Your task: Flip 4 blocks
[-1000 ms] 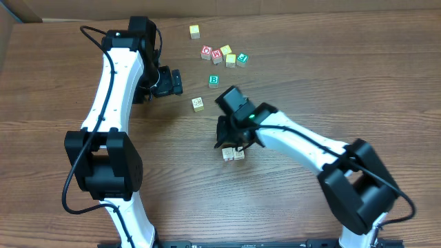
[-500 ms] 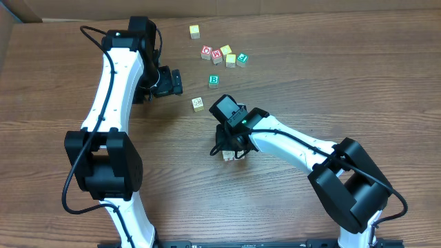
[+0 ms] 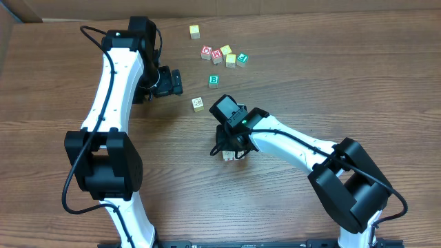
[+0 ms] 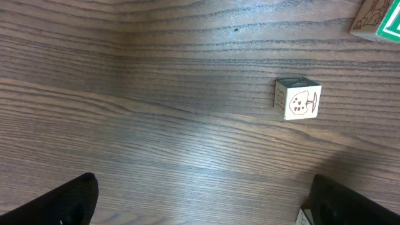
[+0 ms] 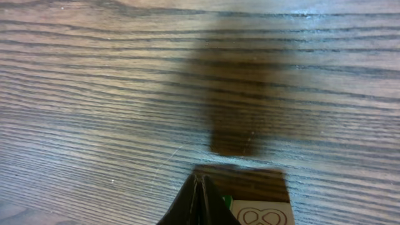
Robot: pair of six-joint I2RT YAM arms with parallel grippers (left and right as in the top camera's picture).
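My right gripper (image 3: 230,147) is shut and empty, pointing down at the table's middle. Its fingertips (image 5: 199,199) touch the left edge of a cream block (image 5: 264,214) with a looped drawing on its face and a green edge. From overhead only a bit of this block (image 3: 227,156) shows under the gripper. Another cream block (image 3: 198,103) lies to the upper left; the left wrist view shows a tree drawing on this block (image 4: 298,99). The green "B" block (image 3: 213,80) lies beyond it. My left gripper (image 3: 173,81) hangs open and empty left of these blocks; its fingers (image 4: 62,203) frame bare wood.
At the back lie a red "O" cube (image 3: 206,52), a "W" cube (image 3: 217,54), two yellow cubes (image 3: 228,55) and a green-faced cube (image 3: 242,59). A lone yellow cube (image 3: 195,31) sits further back. A cardboard wall (image 3: 275,5) lines the far edge.
One second ago the right gripper stood a little higher, with two cream blocks showing below it. It moved down over them and has since stayed still. The left arm has not moved.
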